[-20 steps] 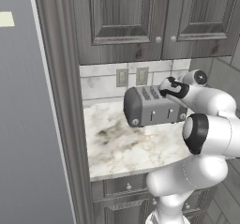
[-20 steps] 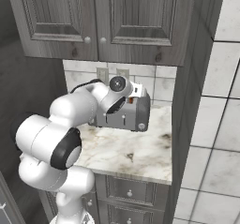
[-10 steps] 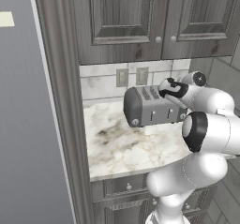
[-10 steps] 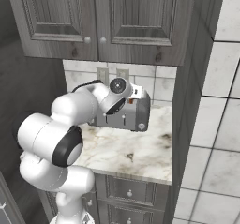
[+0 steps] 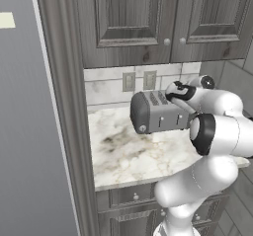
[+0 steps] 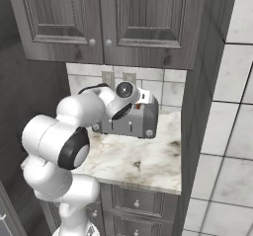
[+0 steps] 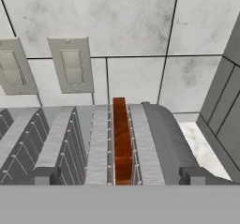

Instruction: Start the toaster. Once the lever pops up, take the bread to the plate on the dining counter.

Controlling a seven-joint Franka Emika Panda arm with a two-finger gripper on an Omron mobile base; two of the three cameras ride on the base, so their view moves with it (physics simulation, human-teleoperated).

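The dark-grey toaster (image 5: 158,112) stands at the back of a marble wall counter (image 5: 128,153). My gripper (image 5: 178,92) hovers just over the toaster's right end. The hand view looks down along the slots of the toaster (image 7: 154,138), and a brown slice of bread (image 7: 120,138) sits edge-up in one slot. My gripper (image 7: 119,175) is open, one fingertip (image 7: 44,174) left and the other right of that slot, with the bread between them, untouched. From the right base view the toaster (image 6: 136,121) is partly behind the hand (image 6: 141,99). Plate and dining counter are out of view.
Two light switches (image 7: 72,66) sit on the tiled backsplash just behind the toaster. Dark upper cabinets (image 5: 148,18) hang close above. A tall dark panel (image 5: 64,111) bounds the counter's left side and a cabinet side with a tiled wall (image 6: 217,106) bounds its right.
The hand has shifted only slightly above the toaster's right end. The toaster has not moved.
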